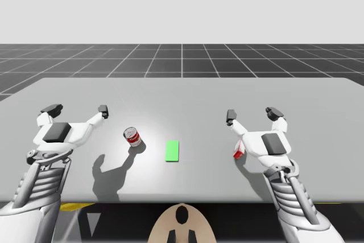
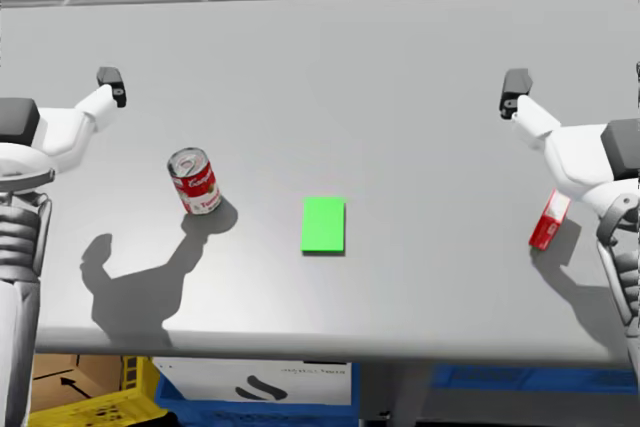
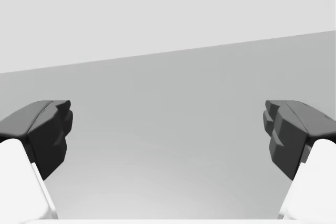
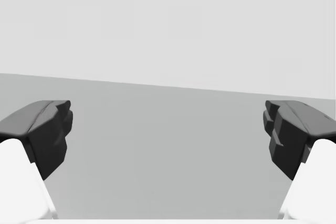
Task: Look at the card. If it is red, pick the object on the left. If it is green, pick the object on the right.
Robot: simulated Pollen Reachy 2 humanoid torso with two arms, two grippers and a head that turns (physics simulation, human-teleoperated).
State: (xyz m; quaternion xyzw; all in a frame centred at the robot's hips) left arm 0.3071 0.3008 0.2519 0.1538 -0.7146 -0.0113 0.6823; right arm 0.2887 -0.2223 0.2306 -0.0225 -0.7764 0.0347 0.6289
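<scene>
Reading the green card [image 2: 323, 224] as "right", my right tool [image 1: 252, 114], wide and empty, should pull back over the red box [image 2: 548, 220] near its wrist, then close squarely.

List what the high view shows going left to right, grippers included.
left gripper → red and white can → green card → right gripper. The red box overlaps the right gripper in this view, so it is left unordered.

A green card [image 2: 323, 224] is lying flat. A red-and-white can [image 2: 194, 181] is standing near its left, and a red box [image 2: 547, 222] is sitting farther off to its right.
</scene>
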